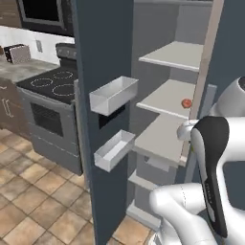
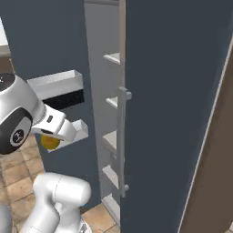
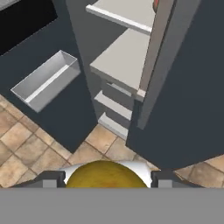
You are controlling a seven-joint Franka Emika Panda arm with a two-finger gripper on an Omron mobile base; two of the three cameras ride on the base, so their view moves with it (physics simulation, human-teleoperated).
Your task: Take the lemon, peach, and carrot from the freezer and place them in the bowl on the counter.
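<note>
The gripper [image 3: 107, 181] is clamped on the lemon [image 3: 106, 175], holding it clear of the open freezer [image 1: 103, 57]. The peach [image 1: 186, 103] sits on a middle shelf. I judge one fruit fetched, none delivered; the peach and carrot are left.

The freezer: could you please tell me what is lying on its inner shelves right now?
In the freezer, only the peach is visible, on the middle shelf. The door edge and the arm hide the right-hand ends of the shelves, so anything there is unseen.
</note>
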